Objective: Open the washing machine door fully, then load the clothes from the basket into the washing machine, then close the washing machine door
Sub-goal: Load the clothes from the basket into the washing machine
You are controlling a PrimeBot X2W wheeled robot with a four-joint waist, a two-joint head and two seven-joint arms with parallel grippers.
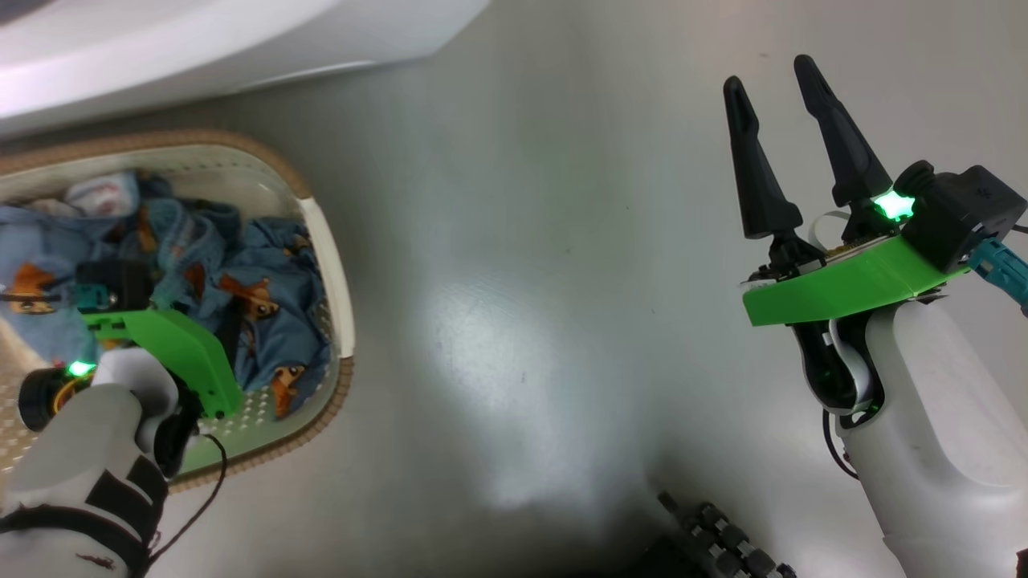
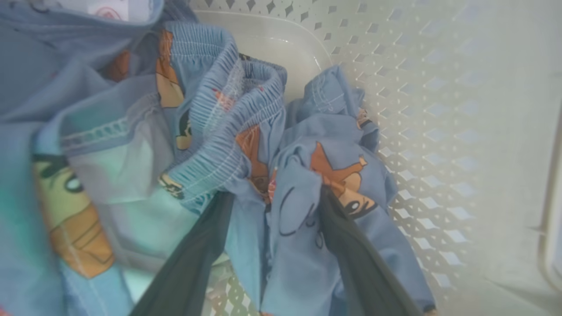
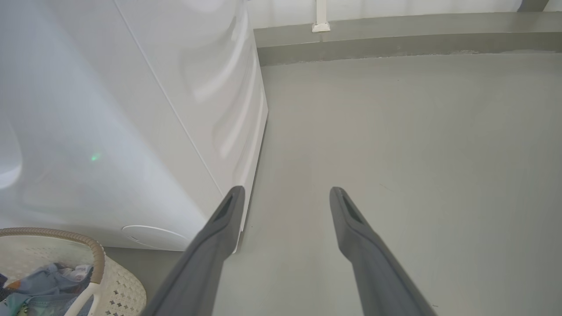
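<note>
Head view: basket on the floor at left, just below the white washer, heaped with blue bear-print clothes. Dipped into the heap: left arm. Well apart at right, over bare floor: right pincer, jaws spread, gripping nothing.

Left wrist view: left pincer sunk among the clothes, fingers wide apart, 1 fold of cloth bunched between them, not yet clamped. Perforated basket wall close at right.

Right wrist view: looking along 2 parted fingers toward washer side and floor; basket corner, clothes inside, at lower left.

Judged step: loading, with a grab in the basket set up. Next move: squeeze shut on that fold, lift clear of the rim, carry toward the washer. Door position: cannot tell; worth checking before swinging over. Likely to lift 1 garment only, so more trips needed.
</note>
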